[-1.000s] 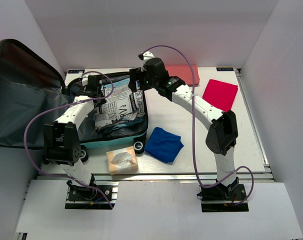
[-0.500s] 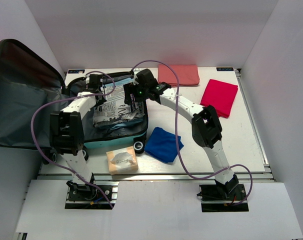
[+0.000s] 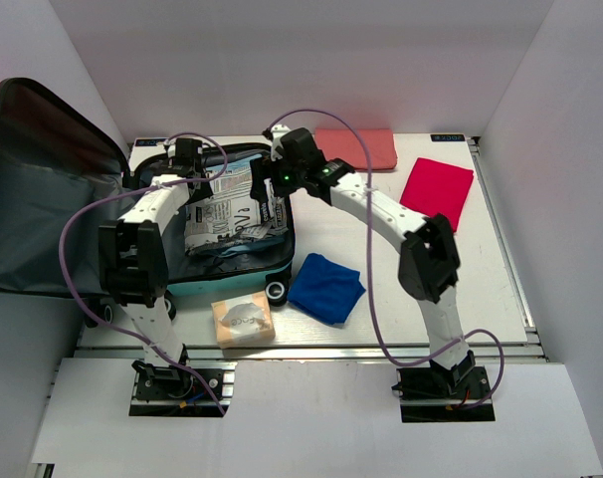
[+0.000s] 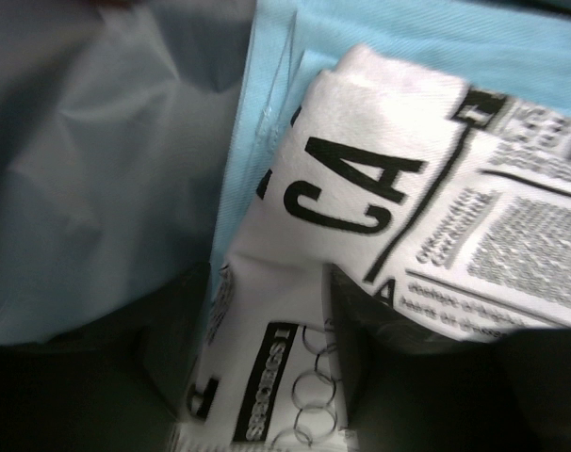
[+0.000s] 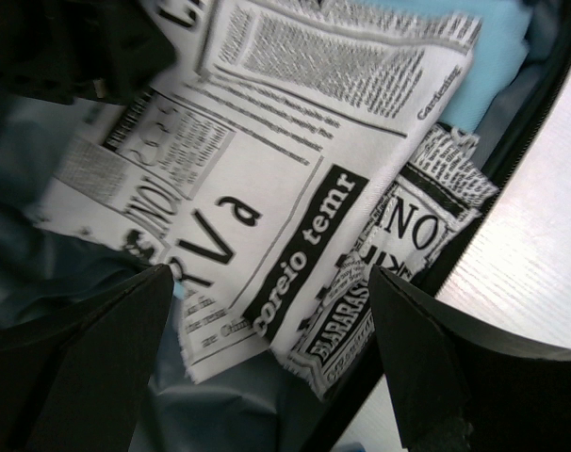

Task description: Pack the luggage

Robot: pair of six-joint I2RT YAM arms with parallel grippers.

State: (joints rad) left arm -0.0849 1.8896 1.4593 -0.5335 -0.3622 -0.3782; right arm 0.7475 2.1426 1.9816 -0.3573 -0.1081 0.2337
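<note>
So the left jaws were partly open at the newsprint cloth [image 4: 295, 311] inside the luggage [image 3: 43, 189], while the right jaws hung wide open just above that cloth.

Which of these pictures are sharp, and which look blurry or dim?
Top external view: sharp, evenly lit, though the luggage has a shadowy lid. Left wrist view: the newsprint cloth mostly sharp, lower corners nearly black. Right wrist view: print readable in the middle, right fingers dark and out of focus.
</note>
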